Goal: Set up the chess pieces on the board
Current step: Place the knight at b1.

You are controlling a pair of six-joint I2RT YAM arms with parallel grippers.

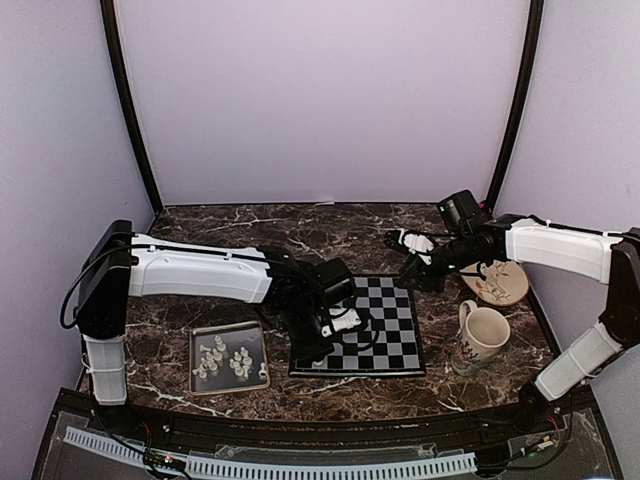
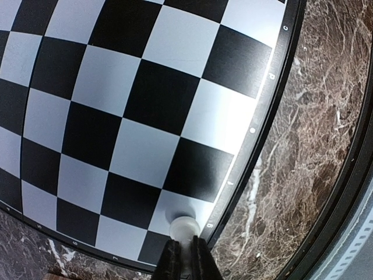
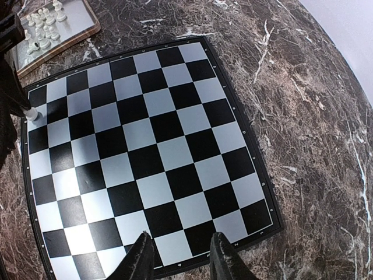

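The board (image 1: pixel 385 320) of black and light-grey squares lies at the table's middle. My left gripper (image 2: pixel 185 248) is shut on a whitish chess piece (image 2: pixel 185 226) and holds it over a light square by the board's edge; from above it is at the board's near left corner (image 1: pixel 312 350). The same piece shows in the right wrist view (image 3: pixel 32 114). Several more chess pieces (image 1: pixel 225 358) stand in the metal tray (image 1: pixel 200 378) left of the board. My right gripper (image 3: pixel 182 254) is open and empty above the board's far right part (image 1: pixel 412 272).
A mug (image 1: pixel 482 333) stands right of the board, with a patterned plate (image 1: pixel 500 283) behind it. The tray also shows in the right wrist view (image 3: pixel 70 32). Brown marble table all around, purple walls at the back and sides.
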